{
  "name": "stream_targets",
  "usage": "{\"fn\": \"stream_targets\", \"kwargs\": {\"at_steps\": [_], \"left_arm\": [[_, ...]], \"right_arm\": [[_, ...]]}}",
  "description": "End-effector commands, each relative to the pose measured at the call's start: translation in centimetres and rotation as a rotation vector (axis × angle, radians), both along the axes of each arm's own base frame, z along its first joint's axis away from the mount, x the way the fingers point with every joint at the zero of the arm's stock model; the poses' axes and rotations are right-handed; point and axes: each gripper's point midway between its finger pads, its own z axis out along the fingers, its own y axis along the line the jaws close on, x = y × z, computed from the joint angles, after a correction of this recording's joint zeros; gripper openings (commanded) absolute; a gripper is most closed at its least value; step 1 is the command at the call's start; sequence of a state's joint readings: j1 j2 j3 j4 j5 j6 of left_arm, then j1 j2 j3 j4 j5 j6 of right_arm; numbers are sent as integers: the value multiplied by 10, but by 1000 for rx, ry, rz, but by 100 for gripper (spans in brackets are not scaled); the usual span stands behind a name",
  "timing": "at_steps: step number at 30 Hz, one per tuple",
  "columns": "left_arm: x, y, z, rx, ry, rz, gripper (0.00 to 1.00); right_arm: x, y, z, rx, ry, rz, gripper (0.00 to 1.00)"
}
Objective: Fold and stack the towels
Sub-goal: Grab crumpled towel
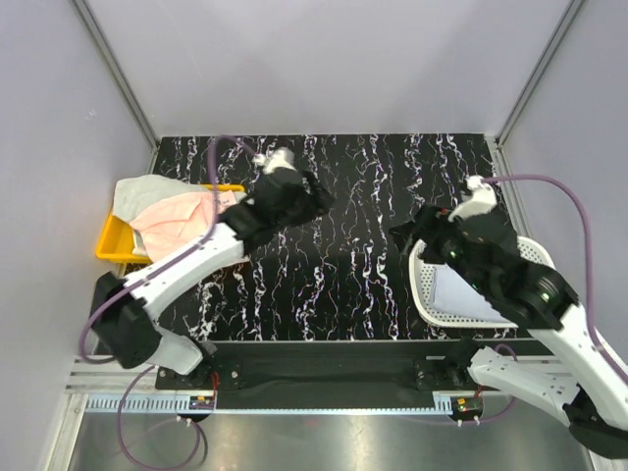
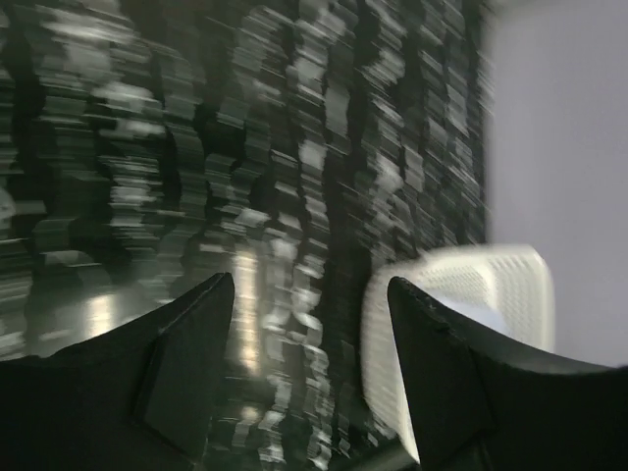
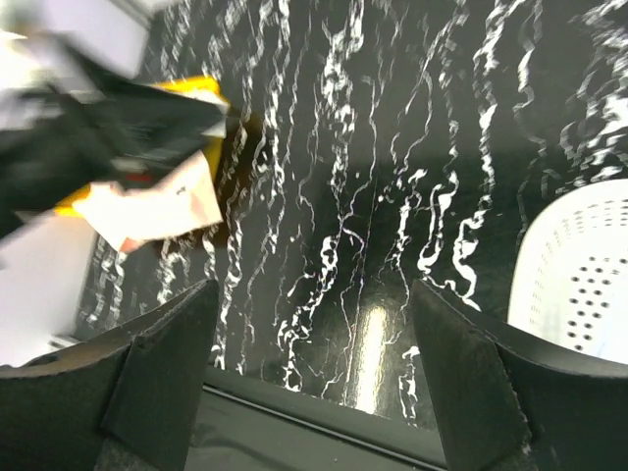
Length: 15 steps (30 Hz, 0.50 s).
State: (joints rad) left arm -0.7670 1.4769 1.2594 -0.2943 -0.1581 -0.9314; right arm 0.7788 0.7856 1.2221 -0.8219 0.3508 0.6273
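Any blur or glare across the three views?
Left wrist: heavy motion smear over the table and basket, only its own fingers crisp. Right wrist: table sharp, glare streak low centre, left arm smeared upper left. Top external: table sharp, left gripper blurred, evenly lit.

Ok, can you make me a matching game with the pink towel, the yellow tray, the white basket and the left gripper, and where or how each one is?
Things:
1 pink towel
2 yellow tray
3 white basket
4 left gripper

Places or states:
A on the right side of the table
B open, holding nothing
C at the table's left edge
D heaped in the tray

Pairs: 1-D, 2-C, 3-A, 4-B
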Motion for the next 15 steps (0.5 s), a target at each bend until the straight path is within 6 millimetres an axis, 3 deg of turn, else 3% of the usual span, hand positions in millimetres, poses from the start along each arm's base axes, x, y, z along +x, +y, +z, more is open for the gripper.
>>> {"fn": "stream_targets", "kwargs": {"at_steps": [1,2,3,5,8,11,12,15], "left_arm": [[-10,144,-33,350,69,368,68],[-10,181,-44,393,103,451,65],[-13,202,-37,392,94,497,64],[-16,255,-47,452,151,616,61],[-16,304,-53,510,194,723,61],[-5,330,-54,564,224,775,61],[0,338,-44,581,212,809,61],[15,355,-48,660,238,830,61]], "right_arm": [[21,36,-6,15,-13,75,86],[22,46,-15,13,8,108,86],[27,56,-14,30,1,126,86],[33,75,-30,21,44,175,85],[44,94,-47,11,77,207,84],[52,105,-61,-6,96,219,84],[54,108,-67,-14,110,224,84],[55,114,-75,-14,126,238,84]]}}
